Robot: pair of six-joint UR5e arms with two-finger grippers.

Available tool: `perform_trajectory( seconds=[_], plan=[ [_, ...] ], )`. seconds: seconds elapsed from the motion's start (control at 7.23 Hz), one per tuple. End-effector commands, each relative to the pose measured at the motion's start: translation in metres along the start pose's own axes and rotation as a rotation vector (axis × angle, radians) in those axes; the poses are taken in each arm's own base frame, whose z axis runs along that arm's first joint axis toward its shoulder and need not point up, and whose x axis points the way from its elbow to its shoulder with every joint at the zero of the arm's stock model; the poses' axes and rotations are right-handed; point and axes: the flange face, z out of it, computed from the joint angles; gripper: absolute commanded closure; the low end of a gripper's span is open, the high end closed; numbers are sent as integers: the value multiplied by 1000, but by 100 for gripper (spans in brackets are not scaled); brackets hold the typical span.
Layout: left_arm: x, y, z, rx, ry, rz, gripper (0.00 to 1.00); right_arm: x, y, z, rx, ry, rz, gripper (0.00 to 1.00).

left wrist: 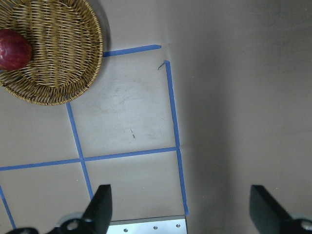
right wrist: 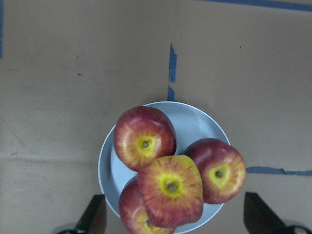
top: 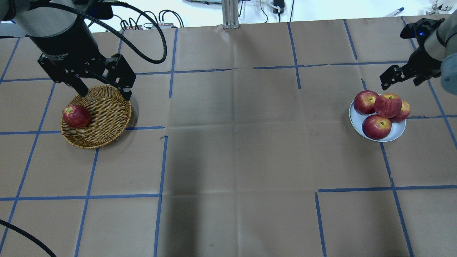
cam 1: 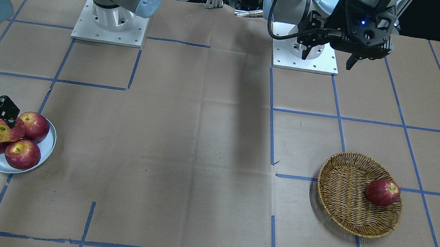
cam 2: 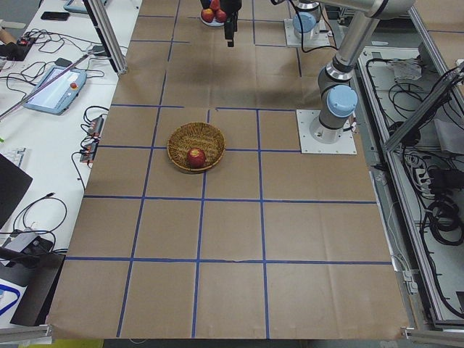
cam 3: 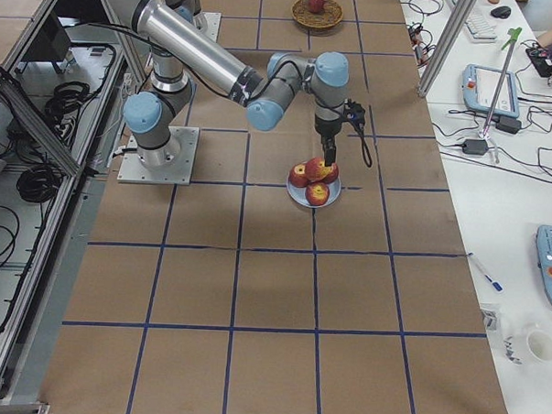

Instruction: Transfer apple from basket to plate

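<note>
The apple point(right wrist: 170, 195), red with a large yellow streaked patch, lies on top of three other red apples on the small silver plate point(right wrist: 195, 117). It also shows in the front view point(cam 1: 6, 130) and the overhead view point(top: 387, 105). My right gripper point(top: 400, 84) is open and empty, just above and behind the pile, with its fingers spread either side of the apple in the right wrist view. The wicker basket point(top: 107, 117) holds one dark red apple point(top: 76, 116). My left gripper point(top: 104, 94) is open and empty, raised high to one side of the basket.
The three apples point(cam 1: 22, 153) with small yellow stem dimples fill the plate point(cam 1: 48, 147). The two arm bases point(cam 1: 109, 24) stand at the robot's side. Blue tape lines cross the brown paper table cover.
</note>
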Motion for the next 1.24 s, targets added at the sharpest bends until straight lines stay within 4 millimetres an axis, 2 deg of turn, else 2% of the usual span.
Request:
perform_trajectory(
  seconds=[0.0, 0.28, 0.41, 0.55, 0.83, 1.11],
  plan=[
    [-1, -4, 3, -7, 1, 1, 1, -69, 4, -72, -41, -24, 64, 0],
    [-1, -6, 10, -18, 4, -1, 1, -158, 32, -106, -73, -32, 121, 0],
    [-1, -8, 14, -27, 5, 0, 1, -191, 41, -110, -88, -34, 120, 0],
    [-3, -16, 17, -13, 5, -1, 1, -207, 44, -112, -88, -34, 124, 0],
    [-3, -21, 21, -8, 11, 2, 1, -208, 52, -126, -82, -33, 118, 0],
    [-3, -22, 22, -9, 12, 3, 1, -205, 53, -129, -76, -34, 119, 0]
  ],
)
